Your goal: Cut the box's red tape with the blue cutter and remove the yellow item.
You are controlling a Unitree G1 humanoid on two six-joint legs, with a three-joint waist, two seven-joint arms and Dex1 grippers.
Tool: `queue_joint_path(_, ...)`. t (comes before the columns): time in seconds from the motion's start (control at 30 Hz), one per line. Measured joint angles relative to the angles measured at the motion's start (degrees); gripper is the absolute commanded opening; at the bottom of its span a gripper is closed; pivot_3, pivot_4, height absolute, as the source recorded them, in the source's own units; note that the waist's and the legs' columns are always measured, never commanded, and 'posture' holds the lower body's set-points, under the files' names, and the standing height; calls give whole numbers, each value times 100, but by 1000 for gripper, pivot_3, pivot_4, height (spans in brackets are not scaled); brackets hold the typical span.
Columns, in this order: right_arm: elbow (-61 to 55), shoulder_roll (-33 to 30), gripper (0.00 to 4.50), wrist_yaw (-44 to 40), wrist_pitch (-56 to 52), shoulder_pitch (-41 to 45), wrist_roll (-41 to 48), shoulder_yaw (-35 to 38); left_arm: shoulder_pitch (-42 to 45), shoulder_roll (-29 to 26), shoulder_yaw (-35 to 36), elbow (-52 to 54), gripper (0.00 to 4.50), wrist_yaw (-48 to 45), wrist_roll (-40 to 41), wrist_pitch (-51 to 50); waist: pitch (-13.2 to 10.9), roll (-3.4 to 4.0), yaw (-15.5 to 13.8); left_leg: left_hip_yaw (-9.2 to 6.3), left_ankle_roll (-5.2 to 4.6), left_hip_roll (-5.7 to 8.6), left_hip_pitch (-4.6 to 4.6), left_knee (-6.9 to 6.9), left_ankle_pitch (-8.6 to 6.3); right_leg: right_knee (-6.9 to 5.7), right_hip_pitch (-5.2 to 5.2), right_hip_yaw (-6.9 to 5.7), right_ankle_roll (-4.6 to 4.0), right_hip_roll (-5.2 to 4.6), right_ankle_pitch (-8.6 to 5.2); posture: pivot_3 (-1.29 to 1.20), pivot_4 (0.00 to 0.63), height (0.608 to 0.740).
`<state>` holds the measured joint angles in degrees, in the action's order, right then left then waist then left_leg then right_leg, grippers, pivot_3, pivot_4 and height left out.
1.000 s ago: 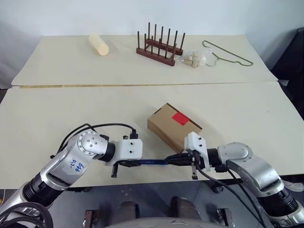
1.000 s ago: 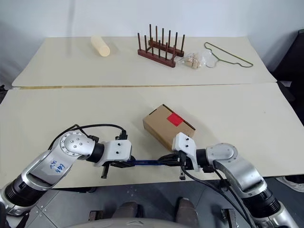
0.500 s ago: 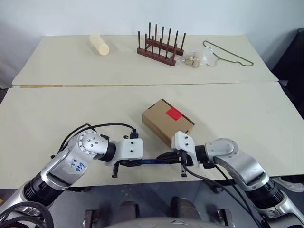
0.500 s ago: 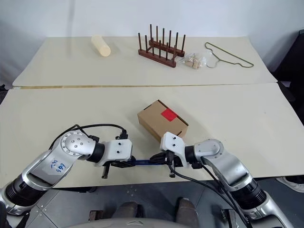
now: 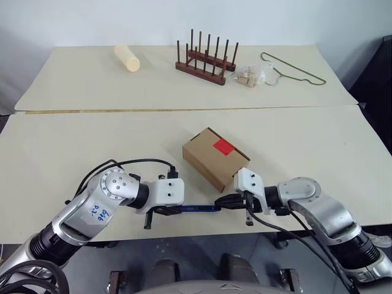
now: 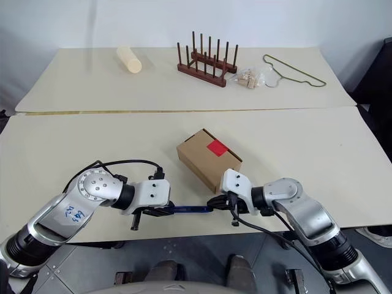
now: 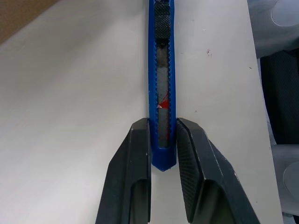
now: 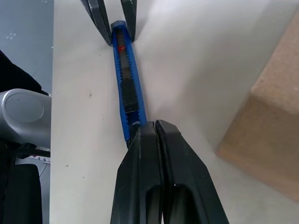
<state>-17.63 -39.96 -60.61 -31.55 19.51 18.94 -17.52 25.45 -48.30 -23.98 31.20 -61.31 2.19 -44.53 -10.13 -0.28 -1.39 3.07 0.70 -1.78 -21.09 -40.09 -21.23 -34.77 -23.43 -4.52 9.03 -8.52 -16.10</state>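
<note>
The brown cardboard box [image 5: 208, 162] lies closed on the near table with the red tape [image 5: 223, 146] on its top edge. The blue cutter [image 5: 197, 208] lies flat in front of it, near the table's front edge. My left gripper [image 7: 162, 126] is shut on one end of the blue cutter [image 7: 161, 70]. My right gripper [image 8: 155, 126] is shut, finger against finger, its tips resting over the cutter's other end [image 8: 127, 88], close beside the box [image 8: 275, 116]. The yellow item lies at the left of the far table.
On the far table stand a pale cream cylinder [image 5: 127, 57], a wooden peg rack [image 5: 206, 59], a bag of small pieces [image 5: 248, 76] and a wire hanger [image 5: 293, 68]. The table's front edge [image 5: 202, 225] runs just below both grippers.
My right gripper slid left along the cutter, then back right a little. The box shifted slightly left and away. The left gripper kept still.
</note>
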Motion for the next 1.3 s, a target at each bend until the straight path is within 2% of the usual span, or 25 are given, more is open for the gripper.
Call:
queue_joint_path(0.57, 60, 37, 47, -203, 642, -53, -264, -234, 9, -4, -9, 1, 439, -3, 0, -18, 1, 0, 2, 0, 0, 0, 2, 0, 0, 0, 1, 0, 0, 0, 0, 0, 150, 740)
queue_joint_path(1.3, 438, 589, 47, -155, 1126, 165, -762, -578, 94, 0, -57, -13, 439, 2, 0, -180, 13, 0, 6, 0, 2, 0, 10, -4, 1, -10, 4, 3, 0, 0, 0, 0, 150, 740)
